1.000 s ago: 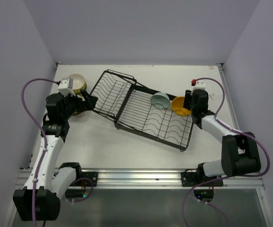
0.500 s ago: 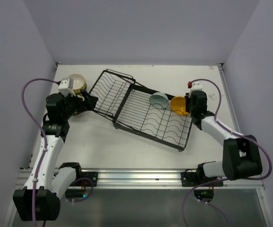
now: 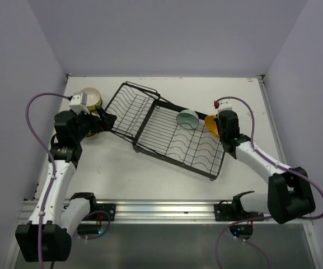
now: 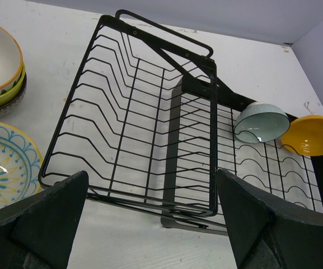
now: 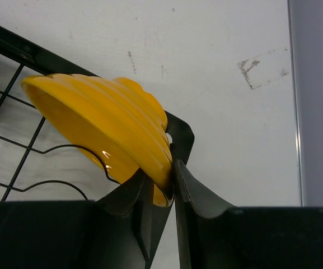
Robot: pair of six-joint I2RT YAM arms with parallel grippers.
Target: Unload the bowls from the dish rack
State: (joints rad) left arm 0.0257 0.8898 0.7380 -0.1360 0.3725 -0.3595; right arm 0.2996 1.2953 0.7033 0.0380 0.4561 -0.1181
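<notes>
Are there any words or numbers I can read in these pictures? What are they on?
No words or numbers can be read anywhere.
Table: a faint grey square mark, not letters.
Table again: a small scribble, too small to read.
The yellow bowl and the dish rack carry no writing.

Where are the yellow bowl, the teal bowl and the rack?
Yellow bowl [image 5: 108,126]: right wrist view, ribbed outer wall.
Teal bowl [image 4: 262,126]: left wrist view, inner wall.
Rack [image 4: 171,168]: left wrist view, flat middle bar.
</notes>
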